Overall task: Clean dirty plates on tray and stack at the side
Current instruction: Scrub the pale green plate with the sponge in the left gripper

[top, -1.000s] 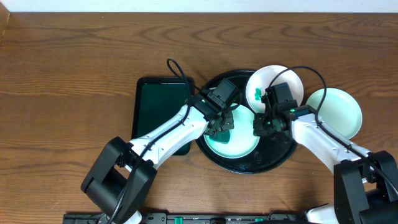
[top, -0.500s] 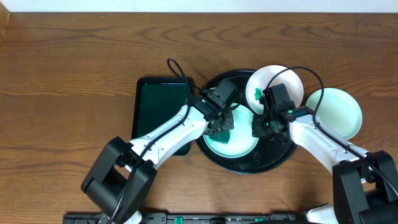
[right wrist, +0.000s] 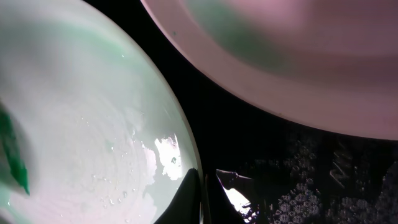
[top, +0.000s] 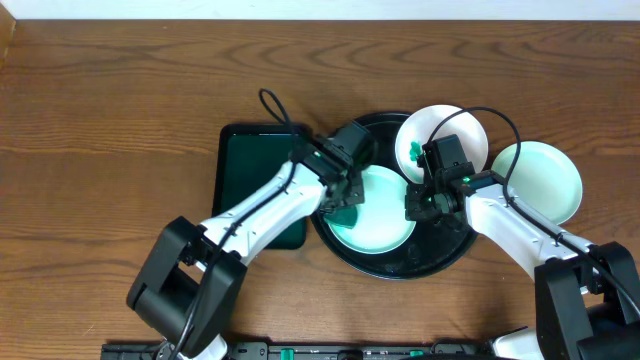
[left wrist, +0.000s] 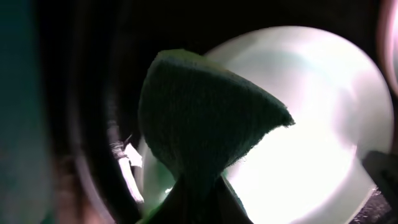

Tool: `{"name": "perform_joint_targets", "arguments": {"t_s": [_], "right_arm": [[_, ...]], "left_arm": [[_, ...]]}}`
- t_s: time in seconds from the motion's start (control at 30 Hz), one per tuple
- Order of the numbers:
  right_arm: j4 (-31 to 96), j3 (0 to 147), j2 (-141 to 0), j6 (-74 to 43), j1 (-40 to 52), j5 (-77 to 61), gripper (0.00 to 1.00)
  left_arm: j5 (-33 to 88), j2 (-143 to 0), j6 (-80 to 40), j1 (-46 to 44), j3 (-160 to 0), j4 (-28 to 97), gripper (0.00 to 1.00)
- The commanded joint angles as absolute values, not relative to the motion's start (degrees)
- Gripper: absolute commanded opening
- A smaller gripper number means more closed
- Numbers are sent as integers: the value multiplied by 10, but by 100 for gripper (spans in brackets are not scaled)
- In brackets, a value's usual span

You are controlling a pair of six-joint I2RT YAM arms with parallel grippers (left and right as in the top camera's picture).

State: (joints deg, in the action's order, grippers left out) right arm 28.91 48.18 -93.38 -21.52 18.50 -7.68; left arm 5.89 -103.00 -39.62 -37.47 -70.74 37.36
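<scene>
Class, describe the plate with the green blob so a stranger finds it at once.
Find the round black tray mid-table. Take the plate at its far right rim. The plate in the tray's middle and the plate off the tray look mint; this one is white with a small green blob.

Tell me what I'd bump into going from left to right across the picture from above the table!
dark green tray → pale mint plate lying in the black tray → white plate with a green smear → pale plate off to the side
</scene>
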Motion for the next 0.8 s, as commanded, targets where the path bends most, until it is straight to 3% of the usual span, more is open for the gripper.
{"name": "perform_joint_targets", "arguments": {"t_s": [0.0, 0.33, 0.77], "right_arm": [[289, 474, -936, -222, 195, -82, 1], [289, 474, -936, -222, 195, -75, 1], [288, 474, -936, -222, 195, -75, 1]], "left_arm": [[65, -1029, -366, -349, -756, 411, 7], [97, -1030, -326, -349, -804, 473, 7], [38, -1069, -403, -393, -788, 451, 7]]}}
